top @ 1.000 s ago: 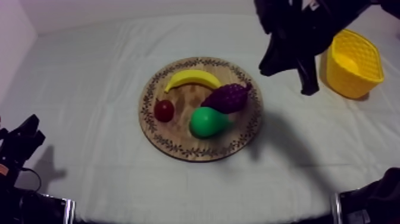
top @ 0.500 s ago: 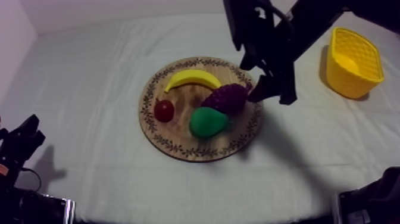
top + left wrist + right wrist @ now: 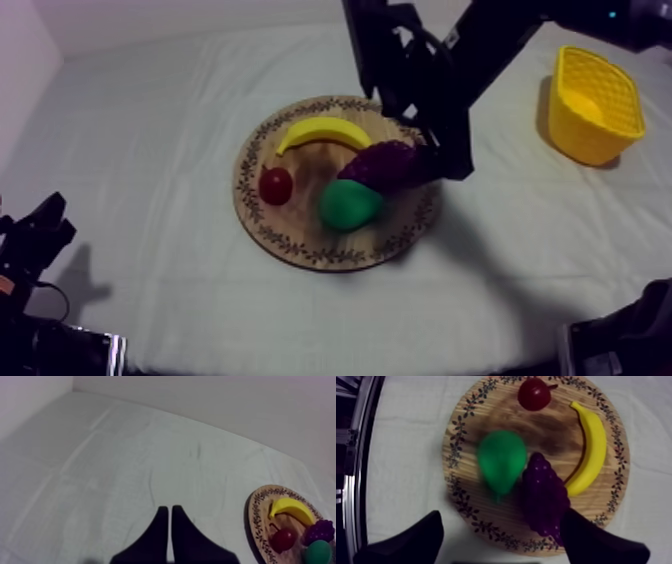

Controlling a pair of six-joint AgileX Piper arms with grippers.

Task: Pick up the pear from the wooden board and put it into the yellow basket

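The green pear lies on the round wooden board, just in front of the purple grapes. My right gripper hangs over the board's right side beside the grapes. In the right wrist view my right gripper is open, its fingers wide apart above the board's rim, with the pear and grapes just ahead of them and nothing held. The yellow basket stands at the far right. My left gripper is shut on nothing, low at the table's left.
A banana lies along the board's far side and a small red fruit sits at its left. The grapes touch the pear. Bare cloth lies between the board and the basket. The left wrist view shows the board far off to one side.
My right arm has swung left from beside the basket to over the board's right side, and its fingers have gone from shut to wide apart. The left arm has not moved.
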